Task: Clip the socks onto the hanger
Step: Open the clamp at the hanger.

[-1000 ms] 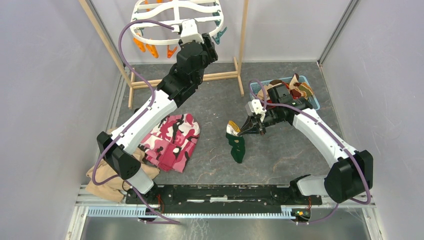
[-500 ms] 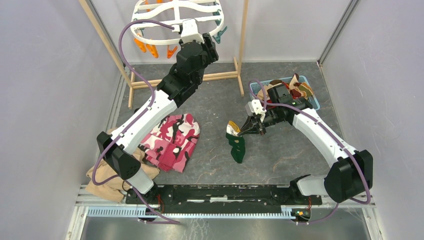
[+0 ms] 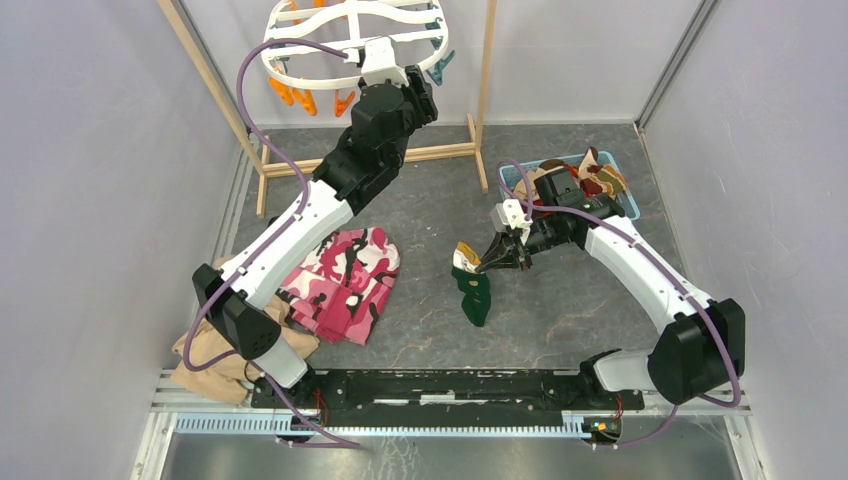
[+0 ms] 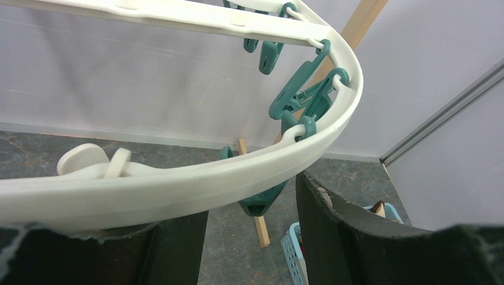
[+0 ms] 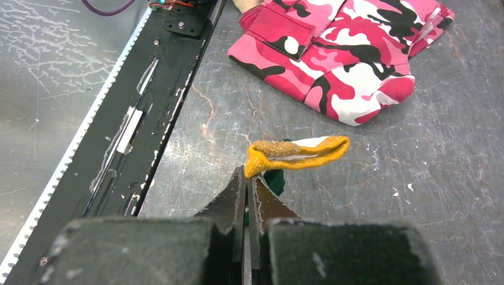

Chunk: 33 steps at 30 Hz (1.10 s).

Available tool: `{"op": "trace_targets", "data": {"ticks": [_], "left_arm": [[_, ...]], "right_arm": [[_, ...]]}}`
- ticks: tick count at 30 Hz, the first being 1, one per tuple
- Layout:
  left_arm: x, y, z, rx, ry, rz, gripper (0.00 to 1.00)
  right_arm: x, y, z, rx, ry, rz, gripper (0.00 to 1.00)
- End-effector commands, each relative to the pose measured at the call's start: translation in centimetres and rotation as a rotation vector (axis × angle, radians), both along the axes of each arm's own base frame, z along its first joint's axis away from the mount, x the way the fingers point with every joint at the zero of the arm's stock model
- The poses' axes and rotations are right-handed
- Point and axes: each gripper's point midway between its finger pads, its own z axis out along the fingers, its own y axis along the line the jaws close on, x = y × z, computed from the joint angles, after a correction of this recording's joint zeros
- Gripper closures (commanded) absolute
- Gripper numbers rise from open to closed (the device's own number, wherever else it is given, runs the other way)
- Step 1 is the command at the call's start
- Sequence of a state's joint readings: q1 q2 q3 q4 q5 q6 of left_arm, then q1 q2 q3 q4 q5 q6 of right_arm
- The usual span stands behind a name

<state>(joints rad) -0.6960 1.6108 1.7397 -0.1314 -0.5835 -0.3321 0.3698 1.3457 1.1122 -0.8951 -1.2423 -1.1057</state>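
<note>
**Tech A:** Status, R hand?

**Tech B:** Clenched on the dark green sock. Grip pt. is at the mustard cuff; the cuff sticks out past the fingertips. Rest of the sock hangs down below the hand, over the bench, mid-area. Can't tell whether the toe end touches the surface.

**Tech A:** L hand?

**Tech B:** Raised to the hanger, far end of the cell. Fingers stand apart, nothing clamped. The white rim runs across just above both fingertips in the wrist view. Contact w/ the rim: can't tell. One teal clip hangs from the rim and shows in the gap between the fingers.

**Tech A:** Hanger pos.?

**Tech B:** Up on the wooden stand. More teal clips on the rim's right curve, orange clips on the left side. No sock shows on any clip.

**Tech A:** Remaining socks?

**Tech B:** Other socks are piled in the blue basket, just behind the R arm.

**Tech A:** Other items?

**Tech B:** Pink camo garment flat on the bench under the L arm. Tan cloth bunched by the L arm base.
</note>
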Motion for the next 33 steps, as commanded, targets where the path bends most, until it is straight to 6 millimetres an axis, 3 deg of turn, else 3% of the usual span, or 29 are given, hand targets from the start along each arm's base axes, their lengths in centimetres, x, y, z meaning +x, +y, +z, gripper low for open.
{"op": "trace_targets", "data": {"ticks": [1, 11, 20, 33], "left_arm": [[-1.07, 1.2, 4.31, -0.029, -0.102, -0.011, 0.39], [-1.0, 1.2, 4.69, -0.027, -0.108, -0.01, 0.41], [-0.71, 1.18, 4.76, -0.02, -0.108, 0.001, 0.51], [-0.65, 0.98, 5.07, -0.014, -0.112, -0.008, 0.86]], "right_arm": [[0.36, 0.38, 1.71, 0.049, -0.033, 0.021, 1.0], [0.21, 0.37, 1.7, 0.047, -0.031, 0.036, 1.0], [0.16, 0.32, 1.65, 0.044, -0.031, 0.037, 1.0], [0.17, 0.28, 1.64, 0.042, -0.032, 0.038, 1.0]]}}
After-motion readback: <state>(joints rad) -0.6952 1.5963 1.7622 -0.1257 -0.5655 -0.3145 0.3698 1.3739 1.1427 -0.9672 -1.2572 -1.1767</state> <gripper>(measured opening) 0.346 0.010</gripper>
